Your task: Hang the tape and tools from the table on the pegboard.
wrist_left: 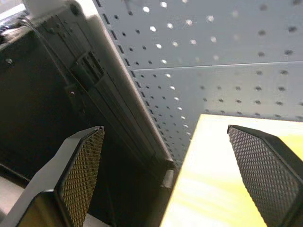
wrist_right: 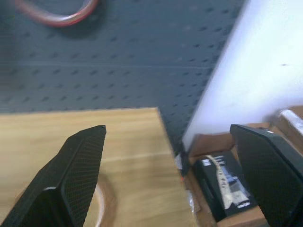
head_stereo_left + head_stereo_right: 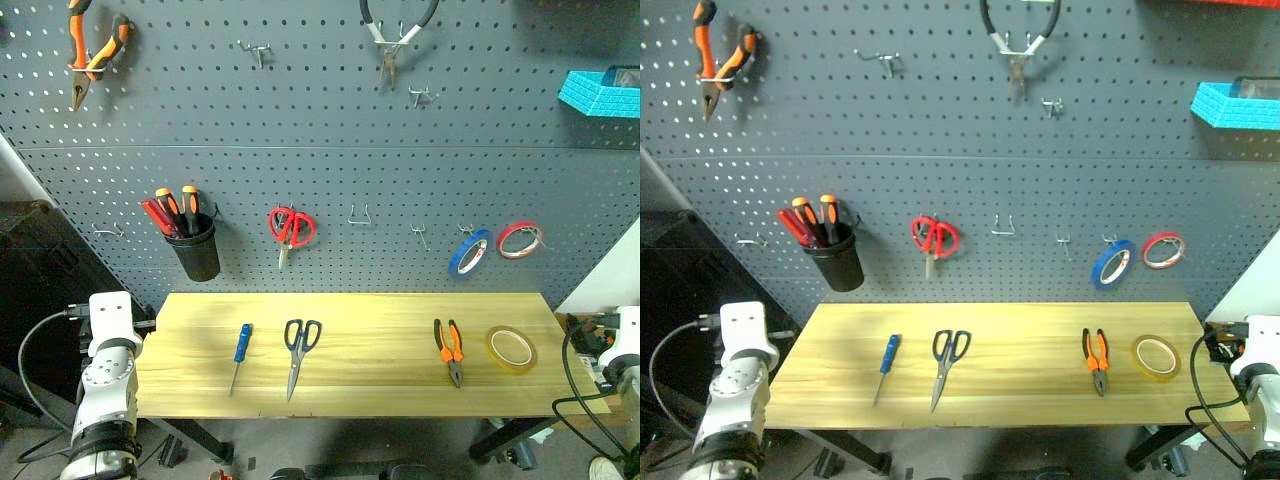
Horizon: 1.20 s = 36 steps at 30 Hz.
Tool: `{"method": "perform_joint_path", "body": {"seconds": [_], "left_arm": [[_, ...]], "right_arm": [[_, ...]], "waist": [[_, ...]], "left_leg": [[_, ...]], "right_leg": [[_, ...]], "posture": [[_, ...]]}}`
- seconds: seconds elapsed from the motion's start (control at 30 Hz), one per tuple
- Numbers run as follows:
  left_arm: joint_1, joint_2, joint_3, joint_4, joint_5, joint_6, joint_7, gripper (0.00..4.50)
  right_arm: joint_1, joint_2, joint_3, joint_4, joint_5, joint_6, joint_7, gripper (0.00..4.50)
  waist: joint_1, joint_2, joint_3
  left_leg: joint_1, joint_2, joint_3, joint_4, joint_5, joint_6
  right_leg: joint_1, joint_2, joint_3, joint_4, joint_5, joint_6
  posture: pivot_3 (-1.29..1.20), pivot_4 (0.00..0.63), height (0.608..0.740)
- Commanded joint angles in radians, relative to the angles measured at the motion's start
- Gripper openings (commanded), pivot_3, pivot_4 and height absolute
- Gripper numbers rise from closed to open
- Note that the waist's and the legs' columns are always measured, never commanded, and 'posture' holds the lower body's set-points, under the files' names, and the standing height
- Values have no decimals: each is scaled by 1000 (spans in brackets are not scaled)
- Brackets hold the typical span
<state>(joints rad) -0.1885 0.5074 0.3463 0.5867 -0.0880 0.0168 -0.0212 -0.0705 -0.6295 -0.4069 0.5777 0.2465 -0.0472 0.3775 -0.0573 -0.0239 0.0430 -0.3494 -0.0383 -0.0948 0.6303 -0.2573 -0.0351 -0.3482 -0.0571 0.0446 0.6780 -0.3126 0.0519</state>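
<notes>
Yellow tape roll (image 3: 511,349) lies light and slippery on the counter (image 3: 380,390), best pinched across its rim, both claws spread wide and empty.

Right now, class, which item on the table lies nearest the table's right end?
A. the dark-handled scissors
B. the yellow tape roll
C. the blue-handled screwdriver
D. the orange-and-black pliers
B: the yellow tape roll lies flat at the right end of the table, just beyond the pliers, while the scissors and the screwdriver lie further left.
</notes>
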Motion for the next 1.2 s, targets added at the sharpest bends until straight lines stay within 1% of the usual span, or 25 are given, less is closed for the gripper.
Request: {"method": "perform_joint_path", "body": {"seconds": [0.03, 0.13, 0.2, 0.27, 0.3, 0.37, 0.4, 0.43, 0.47, 0.5, 0.57, 0.6, 0.67, 0.77, 0.87, 0.93, 1.0, 1.13, 1.2], "left_arm": [[43, -24, -65, -238, 10, 107, -41, 4425], [90, -64, -135, -431, 0, 224, -85, 4425], [105, -89, -170, -526, -21, 273, -122, 4425], [101, -100, -243, -604, 3, 305, -161, 4425], [100, -95, -260, -628, 12, 317, -175, 4425], [92, -71, -340, -683, 36, 308, -251, 4425], [80, -49, -403, -728, 39, 310, -326, 4425], [65, -40, -451, -768, 32, 322, -383, 4425], [50, -38, -468, -800, 6, 358, -420, 4425], [42, -34, -470, -821, -17, 387, -443, 4425], [14, -30, -481, -863, -69, 437, -505, 4425], [1, -24, -498, -887, -83, 446, -540, 4425], [-22, -17, -523, -924, -96, 455, -587, 4425], [-54, -15, -546, -956, -122, 473, -646, 4425], [-86, -15, -563, -972, -164, 501, -706, 4425], [-101, -18, -558, -984, -250, 527, -787, 4425], [-110, -2, -564, -992, -271, 513, -839, 4425], [-123, 78, -600, -1015, -278, 461, -981, 4425], [-131, 114, -611, -1018, -268, 452, -1024, 4454]], "right_arm": [[43, 2, 30, -235, 5, 120, 6, 4500], [93, 10, 67, -396, 7, 251, 4, 4500], [115, 15, 85, -470, 3, 330, -4, 4500], [131, 14, 110, -535, 10, 410, 11, 4500], [139, 15, 117, -569, 11, 442, 12, 4500], [139, 9, 135, -599, 22, 511, 31, 4500], [123, 3, 148, -590, 21, 541, 43, 4500], [103, -2, 160, -575, 24, 569, 57, 4500], [85, -3, 169, -569, 24, 593, 64, 4500], [75, -1, 175, -574, 23, 614, 66, 4500], [29, -5, 203, -524, -2, 634, 72, 4500], [-3, -7, 217, -484, -9, 647, 78, 4500], [-66, -12, 254, -394, -33, 652, 93, 4500], [-160, -10, 287, -249, -71, 622, 102, 4500], [-252, -7, 315, -94, -105, 571, 120, 4500], [-302, -5, 344, -6, -128, 542, 146, 4500], [-346, -1, 367, 77, -146, 524, 178, 4500], [-462, 2, 395, 286, -163, 519, 272, 4500], [-512, 0, 418, 364, -190, 503, 295, 4127]], "waist": [[0, 1, 0], [0, 1, -1], [-1, 1, 1], [-1, 0, 14], [-2, 1, 19], [-6, 4, 36], [-9, 4, 44], [-11, 3, 59], [-15, 4, 74], [-20, 5, 88], [-30, 5, 106], [-34, 6, 116], [-44, 3, 136], [-53, 4, 151], [-54, 5, 175], [-54, 6, 180], [-53, 5, 188], [-52, 3, 200], [-44, -1, 203]], "left_leg": [[0, 0, -1, 0, 0, 0], [-1, 0, -1, 1, 0, 0], [-1, 0, -1, 1, 0, 0], [0, 0, -1, 1, 0, 0], [1, 0, -2, 1, 0, 0], [2, 1, -1, 1, 0, 0], [2, 0, -1, 1, 0, 0], [2, 0, 0, 1, 0, 0], [3, 1, 0, 1, 0, 0], [1, 1, 0, 1, 0, 0], [1, 1, 1, 2, 0, 0], [0, 1, 1, 1, 0, 1], [-2, 2, 2, 1, 0, 1], [-14, 1, 2, 3, -1, 2], [-18, 1, 3, 7, -5, 9], [-24, 1, 2, 11, -7, 11], [-34, 1, 2, 15, -8, 11], [-34, 1, 2, 15, -8, 11], [-34, 1, 1, 15, -8, 11]], "right_leg": [[0, 0, 0, 0, 0, 0], [0, 0, 0, 0, 0, 0], [0, 0, -1, 0, 0, 0], [2, 1, -1, 0, -1, 1], [4, 1, -1, -1, -3, 4], [6, 1, -1, -2, -3, 5], [5, 1, -1, -3, -3, 5], [5, 2, -1, -3, -3, 5], [7, 2, -1, -3, -3, 4], [5, 2, -1, -4, -2, 6], [5, 2, 0, -4, -1, 4], [5, 2, 0, -4, 1, 2], [2, 2, 0, -4, 1, 1], [-9, 2, 0, -3, 1, 1], [-10, 1, 0, -4, 1, 1], [-14, 1, -1, -4, 1, 1], [-24, 1, -1, -1, 1, 1], [-25, 1, 0, -1, 1, 1], [-24, 1, -1, 0, 1, 1]], "posture": [[-109, 0, 740], [-132, 4, 740], [-146, 36, 740], [-159, 68, 740], [-165, 84, 740], [-172, 105, 740], [-182, 138, 740], [-184, 150, 740], [-189, 168, 740], [-191, 176, 740], [-193, 192, 740], [-195, 205, 740], [-195, 224, 740], [-183, 248, 740], [-157, 261, 740], [-143, 266, 740], [-116, 272, 740], [-73, 272, 740], [-47, 263, 740]]}}
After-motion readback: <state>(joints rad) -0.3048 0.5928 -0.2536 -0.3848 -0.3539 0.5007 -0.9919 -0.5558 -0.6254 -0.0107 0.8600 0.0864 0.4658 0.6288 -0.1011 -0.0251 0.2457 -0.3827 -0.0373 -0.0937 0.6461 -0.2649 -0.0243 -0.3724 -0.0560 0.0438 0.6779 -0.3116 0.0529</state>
